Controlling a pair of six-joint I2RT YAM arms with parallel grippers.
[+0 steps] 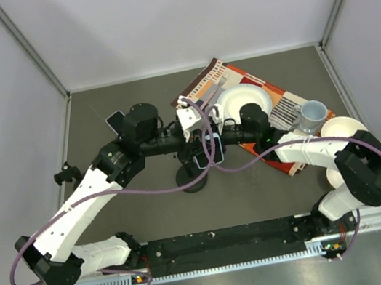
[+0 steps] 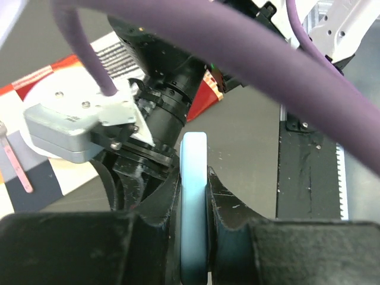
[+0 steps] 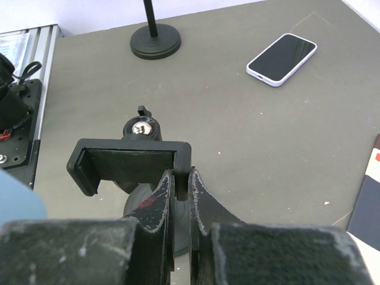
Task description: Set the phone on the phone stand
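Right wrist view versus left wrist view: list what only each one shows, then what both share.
Only right wrist: the right gripper shut on the black phone stand, plus a second phone lying flat. Only left wrist: the left gripper clamping the pale blue phone edge-on. Both: the grey table and the patterned mat.

Dark grey-brown table (image 1: 152,216). Black stand (image 3: 127,166). One phone (image 2: 193,202), seen edge-on, has a pale blue case. A second phone (image 3: 281,59), toward the table's far left, has a black screen and a pale lilac-white rim. The mat (image 1: 217,77) at the far right has orange, red, white and navy blocks, with thin black-and-white stripes at one end. White plate (image 1: 238,97), white bowl (image 1: 343,128), pale blue-grey mug (image 1: 313,115). White-and-black arms (image 1: 76,207), purple cables (image 2: 237,53), pale grey walls (image 1: 175,12).
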